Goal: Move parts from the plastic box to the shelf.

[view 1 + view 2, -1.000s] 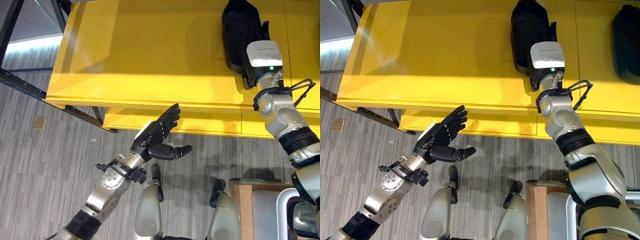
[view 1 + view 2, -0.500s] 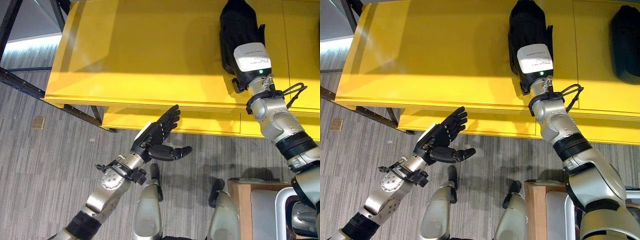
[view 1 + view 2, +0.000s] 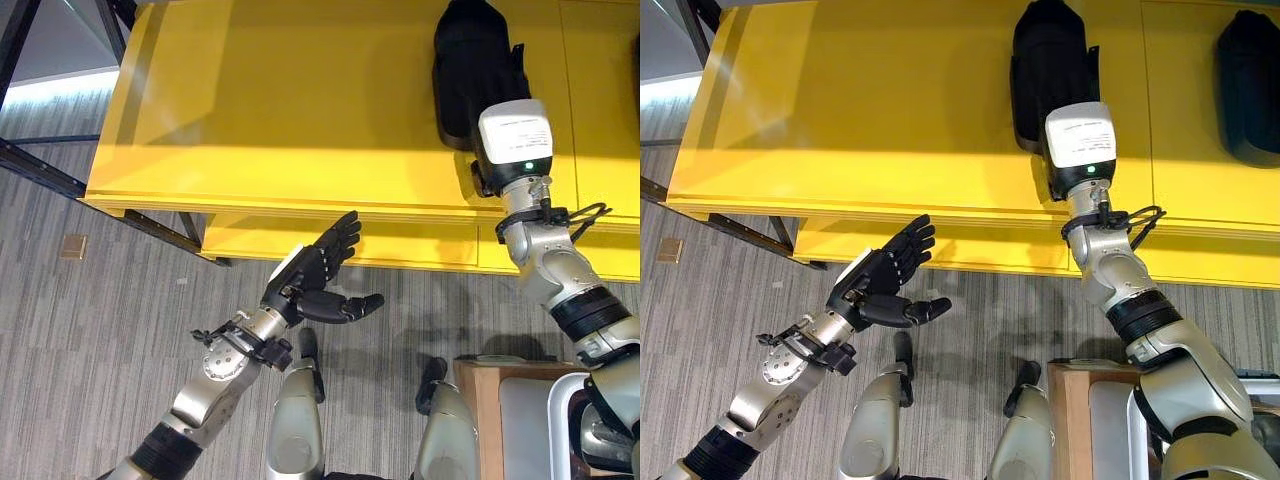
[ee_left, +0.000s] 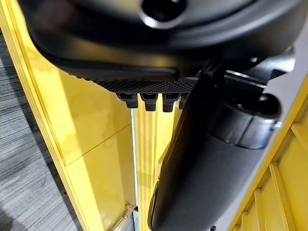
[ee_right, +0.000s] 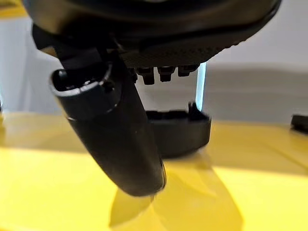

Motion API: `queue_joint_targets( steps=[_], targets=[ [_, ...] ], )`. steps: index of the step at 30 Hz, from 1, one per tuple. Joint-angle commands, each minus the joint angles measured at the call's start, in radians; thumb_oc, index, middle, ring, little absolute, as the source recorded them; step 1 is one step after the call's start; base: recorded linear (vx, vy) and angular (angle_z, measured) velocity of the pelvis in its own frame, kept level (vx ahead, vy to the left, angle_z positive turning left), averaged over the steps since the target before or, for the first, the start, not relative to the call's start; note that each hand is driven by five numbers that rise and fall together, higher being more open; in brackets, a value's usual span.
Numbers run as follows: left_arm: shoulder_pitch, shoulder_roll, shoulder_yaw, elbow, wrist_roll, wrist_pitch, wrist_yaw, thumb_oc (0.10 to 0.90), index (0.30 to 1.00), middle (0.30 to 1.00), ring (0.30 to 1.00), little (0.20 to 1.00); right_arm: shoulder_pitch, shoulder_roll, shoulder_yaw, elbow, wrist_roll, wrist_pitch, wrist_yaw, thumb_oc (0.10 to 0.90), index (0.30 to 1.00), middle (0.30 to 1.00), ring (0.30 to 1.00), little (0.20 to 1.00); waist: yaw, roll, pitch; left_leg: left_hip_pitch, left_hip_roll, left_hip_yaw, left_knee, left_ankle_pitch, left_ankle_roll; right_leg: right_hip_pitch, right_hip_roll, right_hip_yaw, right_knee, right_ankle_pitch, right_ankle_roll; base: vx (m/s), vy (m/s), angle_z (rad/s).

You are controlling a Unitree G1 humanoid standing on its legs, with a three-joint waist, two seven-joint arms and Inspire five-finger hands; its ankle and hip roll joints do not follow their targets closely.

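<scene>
The yellow shelf [image 3: 870, 110] carries two black parts: one [image 3: 1045, 70] lies just ahead of my right robot hand [image 5: 120, 125], a second [image 3: 1247, 85] sits farther to my right. In the right wrist view that first part rests on the shelf apart from my fingers [image 5: 159, 73], which are straight and hold nothing, so I judge this placement done. The plastic box [image 3: 565, 425] is at my lower right; its contents are hidden, so remaining parts cannot be counted. My left robot hand [image 3: 315, 275] hangs spread and empty below the shelf edge.
</scene>
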Motion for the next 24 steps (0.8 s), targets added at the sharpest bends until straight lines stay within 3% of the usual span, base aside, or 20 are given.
queue_joint_targets(
  steps=[1, 6, 17, 22, 24],
  targets=[
    [-0.017, -0.035, 0.036, -0.190, -0.006, -0.141, 0.011, 0.900, 1.000, 1.000, 1.000, 1.000, -0.087, -0.030, -0.100, -0.105, -0.082, -0.022, -0.159, 0.900, 1.000, 1.000, 1.000, 1.000, -0.011, -0.002, -0.014, 0.062, 0.012, -0.006, 0.088, -0.186, 0.019, 0.012, 0.030, 0.021, 0.063, -0.089, -0.004, 0.01, 0.034, -0.02],
    [-0.014, -0.038, 0.037, -0.192, 0.004, -0.127, 0.040, 0.900, 1.000, 1.000, 1.000, 1.000, -0.028, -0.015, -0.162, -0.201, -0.122, -0.032, -0.248, 0.900, 1.000, 1.000, 1.000, 1.000, -0.027, 0.003, -0.015, 0.073, 0.009, -0.003, 0.086, -0.190, 0.022, 0.017, 0.029, 0.029, 0.063, -0.091, -0.006, 0.02, 0.025, -0.05],
    [0.006, -0.038, 0.035, -0.202, -0.005, -0.150, 0.054, 0.900, 1.000, 1.000, 1.000, 1.000, 0.021, 0.015, -0.197, -0.336, -0.153, -0.094, -0.239, 0.900, 1.000, 1.000, 1.000, 1.000, -0.042, 0.012, -0.019, 0.082, 0.001, 0.005, 0.080, -0.194, 0.022, 0.014, 0.028, 0.040, 0.067, -0.096, -0.010, 0.01, 0.025, -0.02],
    [0.026, -0.043, 0.041, -0.203, 0.003, -0.162, 0.070, 0.900, 1.000, 1.000, 1.000, 1.000, 0.070, 0.031, -0.205, -0.381, -0.096, -0.066, -0.236, 0.900, 1.000, 1.000, 1.000, 1.000, -0.054, 0.010, -0.026, 0.097, 0.004, 0.014, 0.071, -0.194, 0.023, 0.023, 0.031, 0.045, 0.061, -0.098, -0.015, 0.01, 0.054, -0.01],
    [0.055, -0.047, 0.062, -0.210, 0.005, -0.183, 0.081, 0.900, 1.000, 1.000, 1.000, 1.000, 0.146, 0.041, -0.246, -0.424, 0.007, -0.072, -0.265, 0.900, 1.000, 1.000, 1.000, 1.000, -0.070, 0.005, -0.035, 0.116, 0.007, 0.022, 0.056, -0.193, 0.025, 0.038, 0.035, 0.051, 0.043, -0.096, -0.017, 0.03, 0.136, -0.01]
  ],
)
